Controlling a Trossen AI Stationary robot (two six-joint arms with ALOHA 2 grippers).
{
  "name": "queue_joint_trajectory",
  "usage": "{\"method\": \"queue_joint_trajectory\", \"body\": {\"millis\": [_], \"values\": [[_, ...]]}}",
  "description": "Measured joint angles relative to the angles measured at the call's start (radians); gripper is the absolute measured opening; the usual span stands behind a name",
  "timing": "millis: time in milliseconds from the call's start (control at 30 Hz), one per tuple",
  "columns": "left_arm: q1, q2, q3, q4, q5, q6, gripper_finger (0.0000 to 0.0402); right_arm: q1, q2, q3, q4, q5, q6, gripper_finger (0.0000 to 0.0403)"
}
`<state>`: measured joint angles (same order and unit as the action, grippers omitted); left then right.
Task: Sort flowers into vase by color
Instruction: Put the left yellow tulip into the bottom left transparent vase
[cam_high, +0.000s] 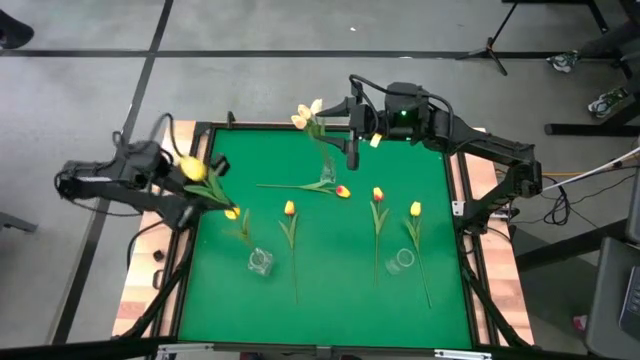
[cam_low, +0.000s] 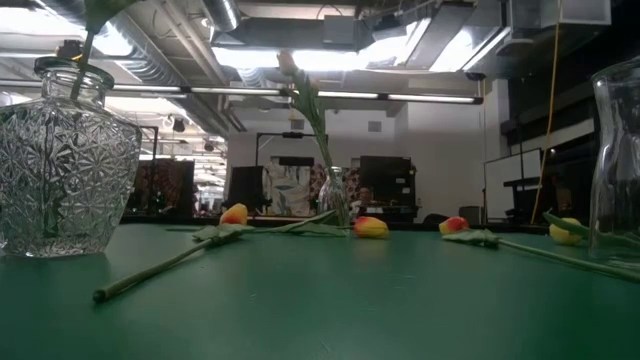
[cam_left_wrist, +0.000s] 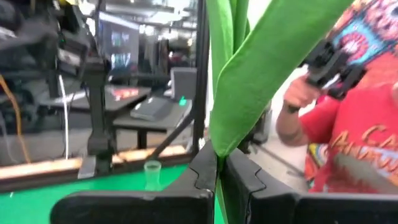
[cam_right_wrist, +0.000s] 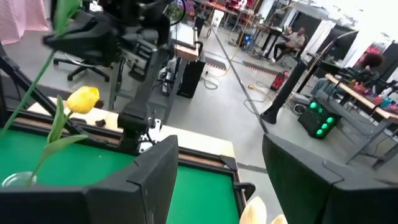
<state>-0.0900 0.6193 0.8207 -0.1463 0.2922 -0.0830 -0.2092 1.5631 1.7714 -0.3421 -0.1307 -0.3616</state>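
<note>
Sorting looks about half done: white flowers (cam_high: 308, 115) stand in the far vase (cam_high: 327, 180) (the tabletop's far side). Nearer than it, four tulips lie loose. The left gripper (cam_high: 190, 205), jaws clamped on a yellow tulip (cam_high: 193, 170), is left of it; the right gripper (cam_high: 352, 135), jaws apart, hovers beside it.
</note>
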Motion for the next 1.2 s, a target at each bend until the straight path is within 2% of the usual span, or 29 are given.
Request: {"method": "queue_joint_trajectory", "body": {"millis": [100, 200, 400, 567, 667, 800, 967, 1200], "values": [[-0.112, 0.057, 0.000, -0.003, -0.184, 0.009, 0.0005, 0.000, 0.000, 0.000, -0.033, 0.000, 0.002, 0.0234], [-0.236, 0.084, -0.001, -0.008, -0.421, 0.010, 0.0005, 0.000, 0.000, 0.000, -0.052, 0.000, 0.008, 0.0234], [-0.535, 0.088, -0.001, -0.004, -0.802, -0.058, 0.0005, 0.000, 0.000, 0.000, -0.092, 0.000, 0.017, 0.0234], [-0.787, 0.067, -0.001, -0.095, -1.227, -0.122, 0.0005, 0.000, 0.000, 0.000, -0.105, 0.000, 0.017, 0.0234], [-0.901, 0.075, -0.001, -0.112, -1.411, -0.125, 0.0005, 0.000, 0.001, 0.000, -0.105, 0.000, 0.022, 0.0234], [-1.003, 0.107, -0.001, -0.114, -1.537, -0.151, 0.0005, 0.000, 0.001, 0.000, -0.113, 0.000, 0.039, 0.0234], [-1.059, 0.181, -0.001, -0.114, -1.592, -0.241, 0.0005, 0.000, 0.001, 0.000, -0.119, 0.000, 0.041, 0.0234], [-1.070, 0.293, -0.001, -0.116, -1.649, -0.259, 0.0005, 0.000, 0.001, 0.000, -0.119, 0.000, 0.041, 0.0234]]}}
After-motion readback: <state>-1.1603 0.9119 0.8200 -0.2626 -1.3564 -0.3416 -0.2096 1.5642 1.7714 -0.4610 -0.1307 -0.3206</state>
